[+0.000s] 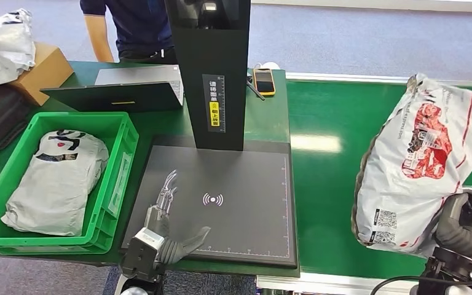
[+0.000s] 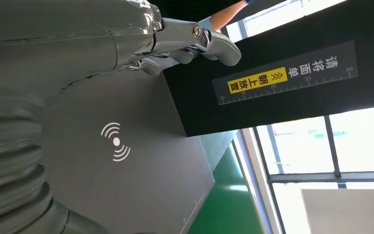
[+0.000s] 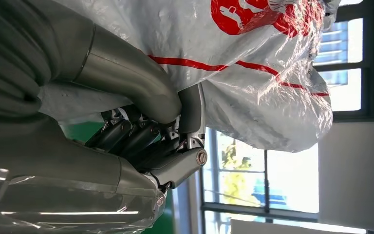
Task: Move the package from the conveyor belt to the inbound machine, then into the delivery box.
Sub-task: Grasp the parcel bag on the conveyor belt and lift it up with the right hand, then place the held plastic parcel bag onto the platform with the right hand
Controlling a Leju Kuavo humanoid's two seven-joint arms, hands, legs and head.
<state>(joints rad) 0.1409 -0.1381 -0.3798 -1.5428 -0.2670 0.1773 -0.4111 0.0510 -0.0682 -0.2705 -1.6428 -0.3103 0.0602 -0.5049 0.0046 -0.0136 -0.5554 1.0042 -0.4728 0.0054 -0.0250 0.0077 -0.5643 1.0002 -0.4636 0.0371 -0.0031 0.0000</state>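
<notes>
my right hand grips the package on the belt, scanner pad leftward under my open left hand.

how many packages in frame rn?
3. One with red print on the belt, at the right hand. One in the green crate. One white bag at the table's far left corner, partly cropped. More may be out of view.

right hand grips the package on the conveyor belt; left hand rests spread over the scanner pad.
</notes>
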